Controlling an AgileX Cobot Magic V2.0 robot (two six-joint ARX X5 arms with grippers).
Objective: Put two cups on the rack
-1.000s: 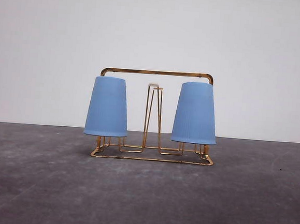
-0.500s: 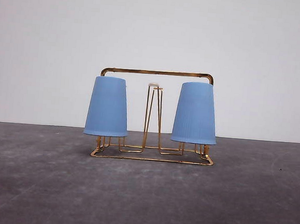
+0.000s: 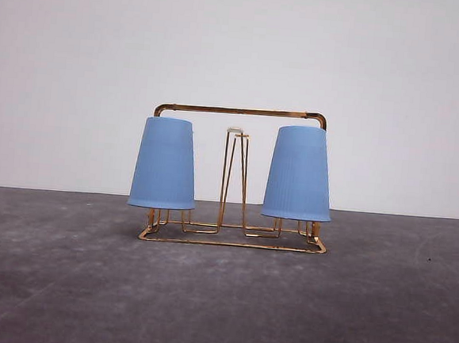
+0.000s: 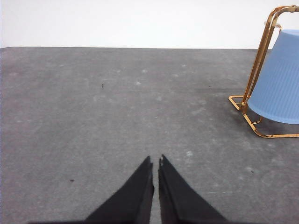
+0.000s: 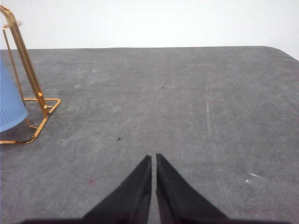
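Only the right gripper moved since earlier frames. We see both cups point(image 3: 164, 163) point(image 3: 298, 173) upside down on rack point(image 3: 231, 237) pegs, centre frame; left fingers point(image 4: 155, 169) and right fingers point(image 5: 153, 163) closed, empty, well apart from them.

1. The rack point(image 3: 241, 110) is seen to be made of thin wire with a glossy, gold-coloured metallic finish; highlights are caught along its top bar.
2. The middle peg of the rack is capped with a small white tip point(image 3: 234, 130), matt in look.
3. The cup left of that peg point(image 3: 164, 163) and the cup right of it point(image 3: 298, 173) are seen as light blue matt plastic, finely ribbed from top to rim.
4. The table point(image 3: 219, 306) under the rack is covered by a dark grey, matt, slightly rough surface, mottled with pale scuffs.
5. The left gripper point(image 4: 155, 166) and right gripper point(image 5: 153, 161) are finished in matt black.
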